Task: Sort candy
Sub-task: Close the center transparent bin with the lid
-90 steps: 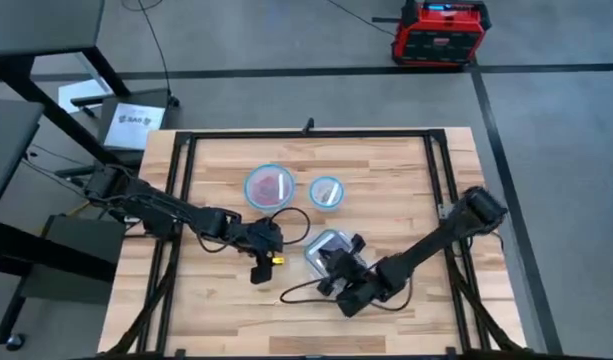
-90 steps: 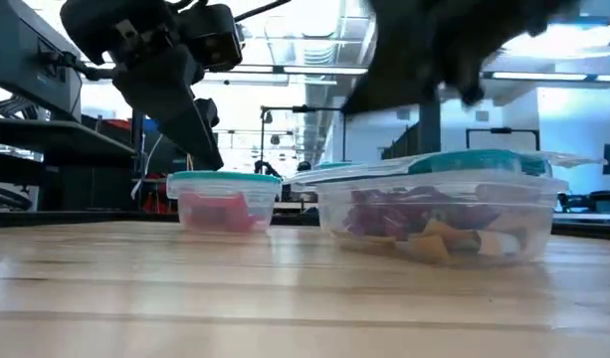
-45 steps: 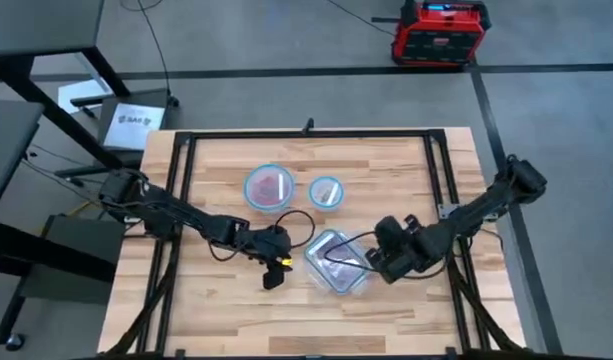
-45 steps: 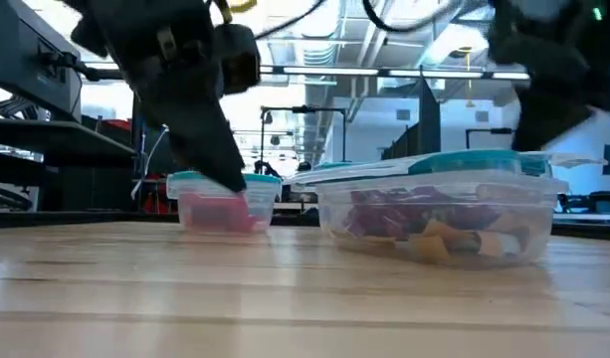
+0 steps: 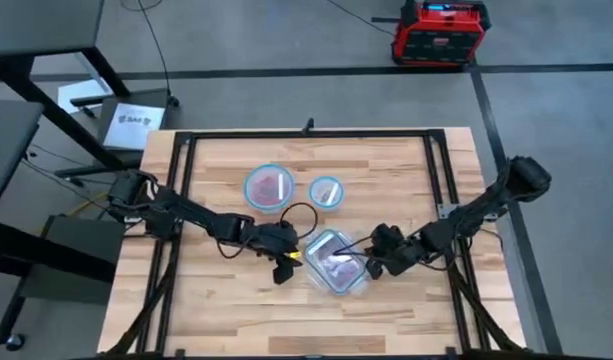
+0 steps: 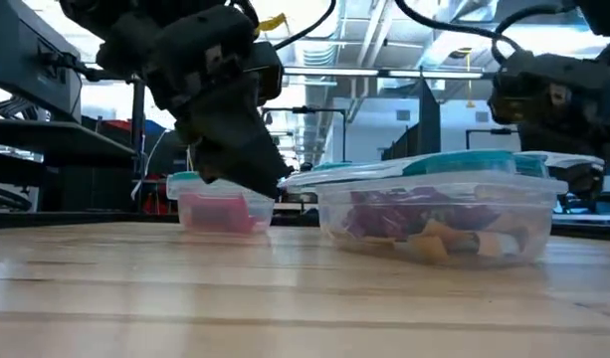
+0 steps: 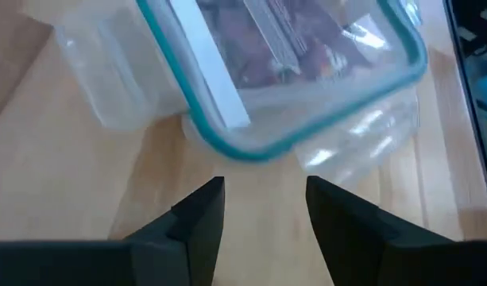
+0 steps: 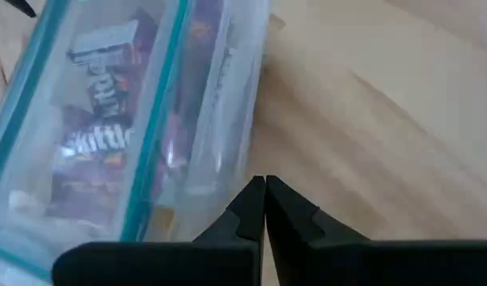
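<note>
Left claw (image 7: 260,208): fingers parted, beside clear teal-rimmed rectangular tub (image 5: 335,261) of candy (image 8: 108,119).
Right claw (image 8: 264,208): fingers pressed together, opposite side.

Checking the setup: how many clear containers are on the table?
3: a large round container and a small round container toward the far side, a rectangular container between the two grippers.

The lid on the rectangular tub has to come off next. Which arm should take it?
Probably left. The left end effector is open and faces the rectangular tub's lid edge. The right end effector sits shut at the tub's opposite side and would have to open first.
</note>
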{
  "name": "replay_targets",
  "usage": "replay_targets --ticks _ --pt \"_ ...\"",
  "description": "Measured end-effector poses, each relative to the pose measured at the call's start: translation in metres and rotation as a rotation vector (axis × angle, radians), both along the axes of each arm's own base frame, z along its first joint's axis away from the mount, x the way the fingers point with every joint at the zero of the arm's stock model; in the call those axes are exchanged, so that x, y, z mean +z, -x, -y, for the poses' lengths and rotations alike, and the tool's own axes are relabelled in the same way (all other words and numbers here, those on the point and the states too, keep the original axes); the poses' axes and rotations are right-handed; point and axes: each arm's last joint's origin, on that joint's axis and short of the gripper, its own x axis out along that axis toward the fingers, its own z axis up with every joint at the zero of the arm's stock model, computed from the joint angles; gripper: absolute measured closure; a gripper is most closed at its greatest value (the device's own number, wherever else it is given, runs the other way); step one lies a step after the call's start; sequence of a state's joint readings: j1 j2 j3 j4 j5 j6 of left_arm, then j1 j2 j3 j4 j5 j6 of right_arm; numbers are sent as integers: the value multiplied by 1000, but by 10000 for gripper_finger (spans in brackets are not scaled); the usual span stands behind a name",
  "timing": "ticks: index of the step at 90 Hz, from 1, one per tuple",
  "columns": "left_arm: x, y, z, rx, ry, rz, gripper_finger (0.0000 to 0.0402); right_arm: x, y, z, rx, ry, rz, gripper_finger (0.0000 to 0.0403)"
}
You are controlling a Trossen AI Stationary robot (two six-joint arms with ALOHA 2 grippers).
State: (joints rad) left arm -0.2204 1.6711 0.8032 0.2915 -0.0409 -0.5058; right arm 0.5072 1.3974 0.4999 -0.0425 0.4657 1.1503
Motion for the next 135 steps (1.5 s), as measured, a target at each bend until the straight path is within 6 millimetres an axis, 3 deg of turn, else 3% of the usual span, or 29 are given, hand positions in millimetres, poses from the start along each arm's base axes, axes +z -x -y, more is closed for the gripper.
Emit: replay_targets --ticks 32,61,79,102,113,135 --pt "2 -4 -15 37 -4 27 237 -19 -10 -8 60 -38 -25 403" --pt "5 -3 -20 43 18 14 237 -14 -2 0 31 -8 -81 403" --pt "18 11 0 -53 49 -25 238 -14 2 0 29 -3 -106 403" --pt "-1 16 24 -80 -40 -95 238 -14 3 -3 47 -7 -108 403" --pt "-8 12 35 -74 -7 -124 238 -14 4 -5 56 -7 -107 403" --pt "-16 -21 49 -54 -2 -145 238 -14 3 -4 56 -5 -105 403"
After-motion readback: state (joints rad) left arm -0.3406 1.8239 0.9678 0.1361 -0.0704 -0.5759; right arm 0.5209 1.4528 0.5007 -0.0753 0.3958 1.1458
